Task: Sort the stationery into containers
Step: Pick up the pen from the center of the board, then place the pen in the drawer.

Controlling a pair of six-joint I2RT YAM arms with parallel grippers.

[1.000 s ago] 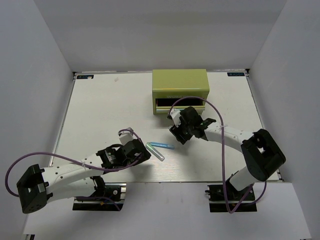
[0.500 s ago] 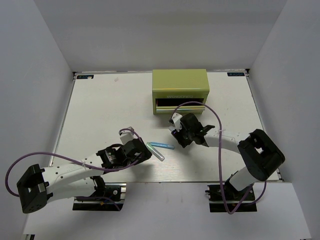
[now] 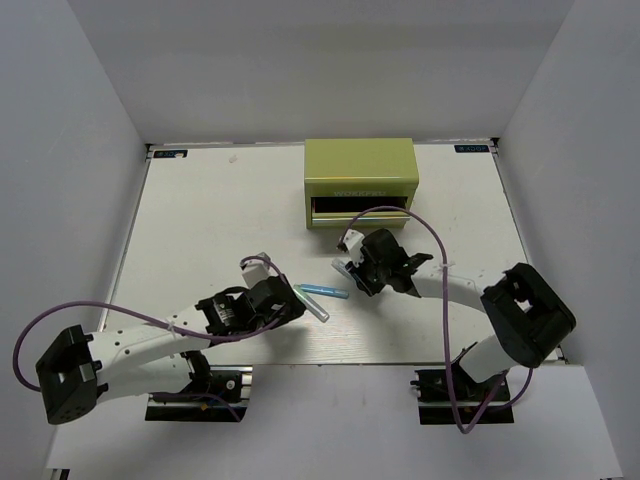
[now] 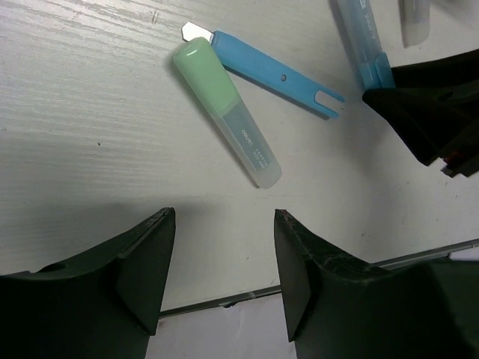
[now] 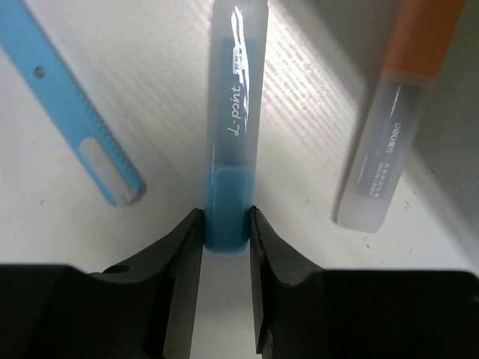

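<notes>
The right wrist view shows my right gripper [image 5: 225, 213] shut on the end of a blue marker [image 5: 233, 112] that lies on the white table. An orange-capped marker [image 5: 397, 112] lies just to its right, a flat light-blue stick [image 5: 71, 112] to its left. My left gripper [image 4: 224, 217] stands open and holds nothing; a green-capped marker [image 4: 224, 108] lies a little ahead of its tips. From above, both grippers, the left [image 3: 290, 308] and the right [image 3: 350, 270], flank the sticks. The olive-green box [image 3: 360, 165] stands behind them, its drawer [image 3: 358, 207] pulled out.
White walls close in the table on three sides. The table's near edge [image 4: 224, 303] runs just under my left fingers. The right arm's purple cable [image 3: 400, 212] loops in front of the box's drawer.
My right gripper has moved away from the drawer towards the near side, come down over the blue marker and closed on it. The left gripper has hardly moved, still open.
</notes>
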